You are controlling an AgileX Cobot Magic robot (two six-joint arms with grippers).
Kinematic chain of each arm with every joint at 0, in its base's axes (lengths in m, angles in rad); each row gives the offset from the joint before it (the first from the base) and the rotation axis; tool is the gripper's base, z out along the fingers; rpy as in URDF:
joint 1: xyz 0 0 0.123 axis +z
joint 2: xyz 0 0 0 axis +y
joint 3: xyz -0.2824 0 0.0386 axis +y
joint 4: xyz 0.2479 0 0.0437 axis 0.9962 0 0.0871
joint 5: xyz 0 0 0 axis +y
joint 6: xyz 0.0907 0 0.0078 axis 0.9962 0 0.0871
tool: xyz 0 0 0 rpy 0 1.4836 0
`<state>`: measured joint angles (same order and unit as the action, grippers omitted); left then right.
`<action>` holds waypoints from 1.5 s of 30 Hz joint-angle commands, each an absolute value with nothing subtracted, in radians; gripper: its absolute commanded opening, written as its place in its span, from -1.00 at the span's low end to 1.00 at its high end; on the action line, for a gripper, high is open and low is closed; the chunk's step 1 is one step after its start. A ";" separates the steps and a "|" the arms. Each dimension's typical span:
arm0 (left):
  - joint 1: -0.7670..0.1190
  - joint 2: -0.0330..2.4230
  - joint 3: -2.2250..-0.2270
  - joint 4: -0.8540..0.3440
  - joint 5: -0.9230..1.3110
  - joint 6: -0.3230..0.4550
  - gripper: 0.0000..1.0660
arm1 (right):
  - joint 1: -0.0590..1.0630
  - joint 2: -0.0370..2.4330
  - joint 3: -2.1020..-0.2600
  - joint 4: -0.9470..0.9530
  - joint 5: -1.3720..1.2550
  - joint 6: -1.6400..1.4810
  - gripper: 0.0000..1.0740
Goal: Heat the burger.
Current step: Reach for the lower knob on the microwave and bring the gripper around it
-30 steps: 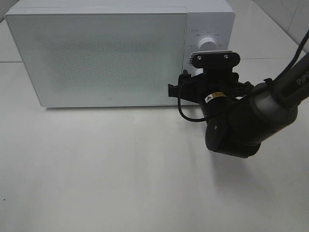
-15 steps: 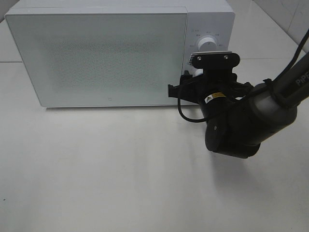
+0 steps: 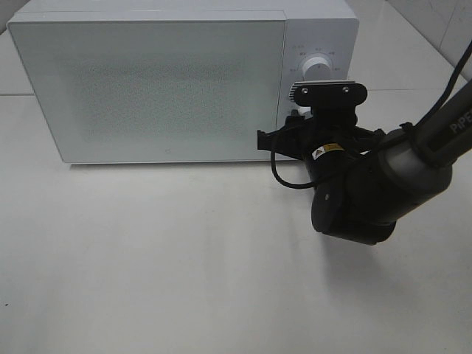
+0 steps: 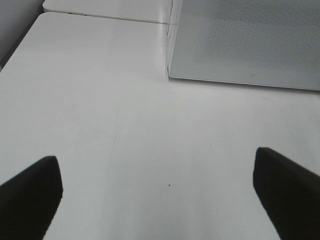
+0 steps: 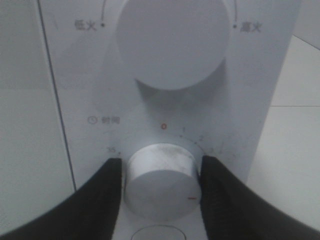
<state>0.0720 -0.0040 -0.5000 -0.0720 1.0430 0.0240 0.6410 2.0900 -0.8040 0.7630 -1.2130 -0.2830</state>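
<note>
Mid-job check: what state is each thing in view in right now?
White microwave's frosted door: closed.
Upper round white power dial: untouched.
Lower round white timer dial: gripped, red mark off zero.
Right end effector: closed on the timer dial.
Left end effector: open, empty, over the white table.

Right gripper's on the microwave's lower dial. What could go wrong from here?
The right gripper pinches the timer knob only at its tips, so it may slip when twisting. Its fingers hide part of the time scale, so overshooting is hard to catch. The microwave door is closed and frosted; the burger isn't visible, so it might run empty.
</note>
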 commanded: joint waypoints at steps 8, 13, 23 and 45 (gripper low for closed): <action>0.072 -0.030 -0.497 -0.078 1.036 0.018 0.79 | 0.641 2.087 -0.806 0.743 -1.271 -0.278 -0.90; 0.072 -0.030 -0.497 -0.078 1.036 0.018 0.79 | 0.641 2.087 -0.806 0.743 -1.272 -0.270 -0.89; 0.072 -0.030 -0.497 -0.078 1.036 0.018 0.79 | 0.641 2.087 -0.806 0.743 -1.290 -0.138 -0.91; 0.072 -0.030 -0.497 -0.078 1.036 0.018 0.79 | 0.641 2.087 -0.806 0.697 -1.242 0.553 -0.94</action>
